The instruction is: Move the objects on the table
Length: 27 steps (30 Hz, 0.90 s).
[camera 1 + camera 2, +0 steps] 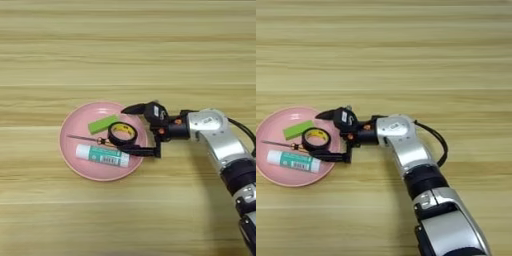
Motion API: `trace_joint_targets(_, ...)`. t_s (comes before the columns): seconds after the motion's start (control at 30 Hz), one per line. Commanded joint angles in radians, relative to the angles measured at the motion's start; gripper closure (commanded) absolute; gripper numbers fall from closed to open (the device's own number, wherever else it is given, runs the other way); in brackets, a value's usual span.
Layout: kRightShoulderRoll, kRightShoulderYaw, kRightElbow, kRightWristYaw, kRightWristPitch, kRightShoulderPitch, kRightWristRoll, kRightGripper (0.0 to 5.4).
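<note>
The round pink plate (pixel 95 170) lies left of centre on the wood-grain table (pixel 125 50). In it are the small green block (pixel 103 124), the thin orange-handled screwdriver (pixel 87 139) and the white-and-teal glue stick (pixel 102 155). The black tape roll with its yellow core (pixel 123 133) is tilted at the plate's right side, over the screwdriver's handle end. My right gripper (pixel 129 130) reaches in from the right and stands open. One black finger is above the roll and one below it, neither pressing on it. The roll (pixel 316 138) and gripper (pixel 321 136) also show in the right eye view.
The silver forearm (pixel 406 145) crosses the table from the lower right, with a black cable looping beside it. Bare wood surrounds the plate on all sides.
</note>
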Motion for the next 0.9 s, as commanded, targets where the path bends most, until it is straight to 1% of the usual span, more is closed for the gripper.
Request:
trace_joint_targets(0.03,-0.008,-0.039,-0.063,-0.029,-0.005,-0.093,0.046,0.03)
trace_joint_targets(0.23,-0.004,-0.065,-0.122,-0.019,0.024,-0.088,0.098,0.03)
trace_joint_targets(0.37,-0.001,-0.081,-0.179,-0.008,0.062,-0.078,0.147,0.03)
trace_joint_targets(0.47,-0.005,-0.082,-0.221,-0.007,0.081,-0.066,0.168,0.03)
trace_joint_targets(0.63,-0.015,-0.081,-0.33,0.005,0.114,-0.03,0.202,0.03)
trace_joint_targets(0.9,-0.028,-0.077,-0.458,0.007,0.162,0.015,0.236,0.03)
